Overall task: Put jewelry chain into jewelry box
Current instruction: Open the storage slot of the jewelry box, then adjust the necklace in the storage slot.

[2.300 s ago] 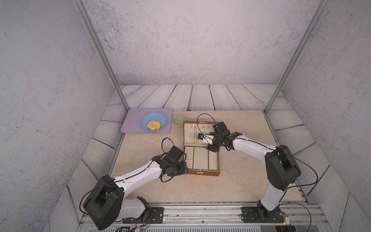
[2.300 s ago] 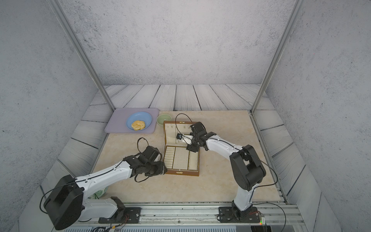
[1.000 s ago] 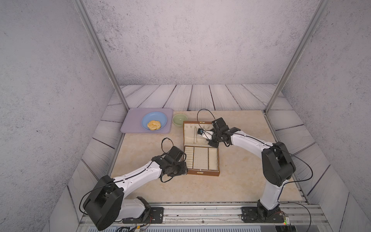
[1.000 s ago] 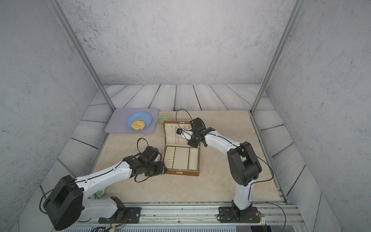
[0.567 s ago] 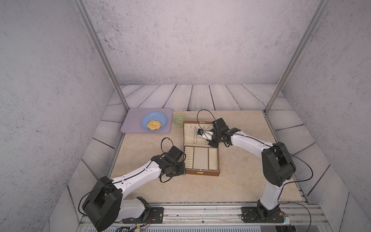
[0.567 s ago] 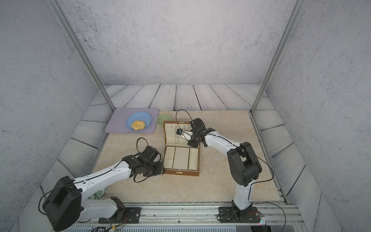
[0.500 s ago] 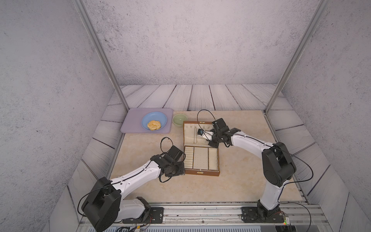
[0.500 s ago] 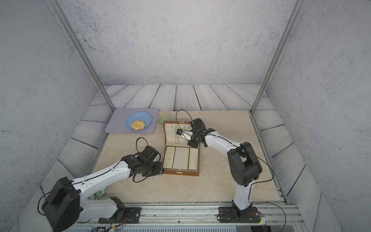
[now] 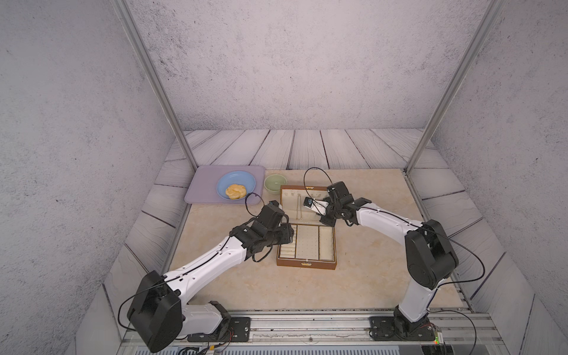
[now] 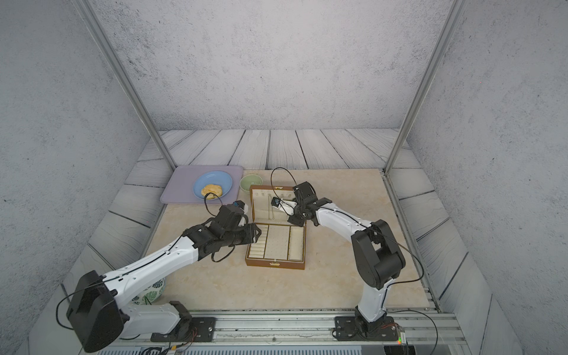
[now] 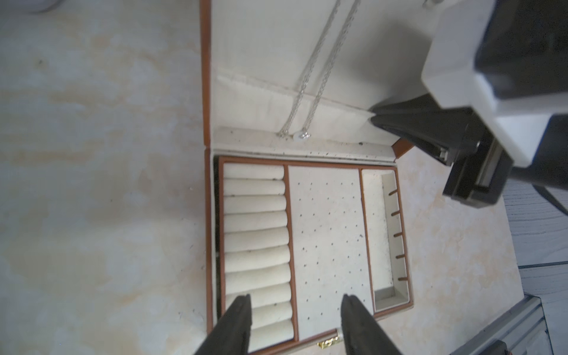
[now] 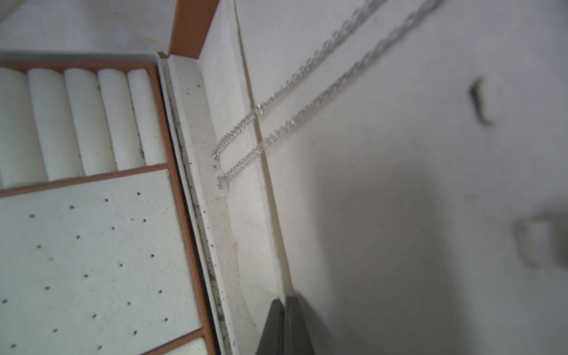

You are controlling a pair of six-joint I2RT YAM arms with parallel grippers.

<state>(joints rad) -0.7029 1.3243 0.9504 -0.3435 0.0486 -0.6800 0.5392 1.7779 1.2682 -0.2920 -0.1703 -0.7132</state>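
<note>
Chain laid on the open lid lining of the jewelry box (image 9: 305, 226), neither gripper holding it.

At the box's ring-roll side the left gripper (image 11: 296, 298) hovers with jaws parted about halfway and nothing between them. Beyond the box's far corner sit a green bowl (image 9: 274, 183) and a lilac tray (image 9: 199, 190) carrying a blue plate (image 9: 236, 185); none of them blocks the box. The jewelry chain (image 11: 310, 83) is a thin, pale silvery strand doubled into two near-parallel lines, with its small oval end piece at the hinge strip. The right gripper (image 12: 285, 302) has its jaws pinching the lid's pocket edge, beside the chain but apart from it.
</note>
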